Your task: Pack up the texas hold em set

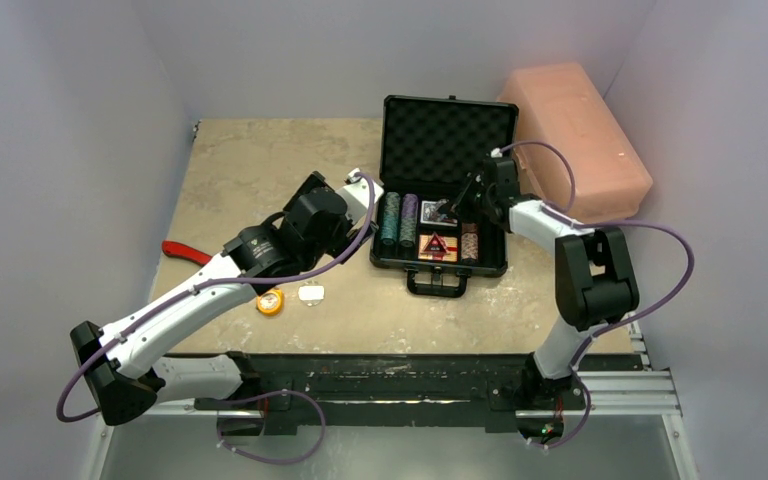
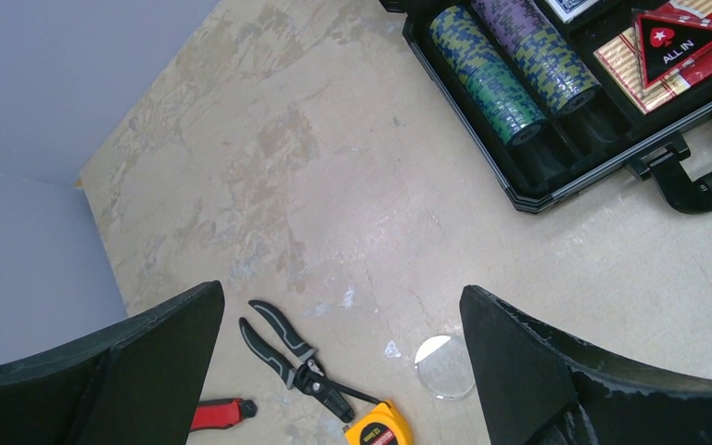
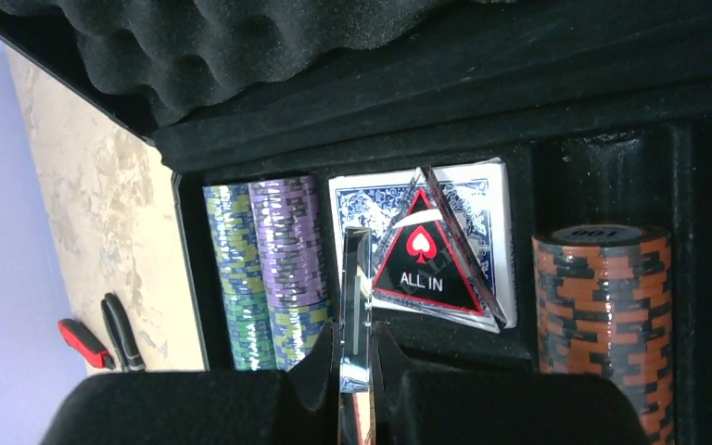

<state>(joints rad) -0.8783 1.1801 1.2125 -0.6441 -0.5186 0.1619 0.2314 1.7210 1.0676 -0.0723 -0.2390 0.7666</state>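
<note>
The black briefcase [image 1: 442, 262] lies open mid-table, its egg-crate foam lid [image 1: 448, 135] upright. Inside are rows of teal chips [image 1: 390, 220] and purple chips [image 1: 409, 220], a blue-backed deck [image 1: 438, 212], an ALL IN triangle [image 1: 437, 245] on a red deck, and brown chips [image 1: 470, 240]. My right gripper [image 3: 354, 338] is over the case [image 1: 452, 212], shut on a thin clear disc [image 3: 354, 297] held edge-on beside the triangle [image 3: 424, 264]. My left gripper [image 2: 341, 301] is open and empty over the table left of the case [image 1: 363, 198]. A clear disc [image 2: 445, 366] lies below it.
A big pink box [image 1: 580, 135] stands at the back right, close to the case lid. An orange tape measure [image 1: 270, 302], black pliers [image 2: 297, 357] and a red-handled tool [image 1: 185, 252] lie on the table's left half. The case handle [image 1: 436, 286] points to the near edge.
</note>
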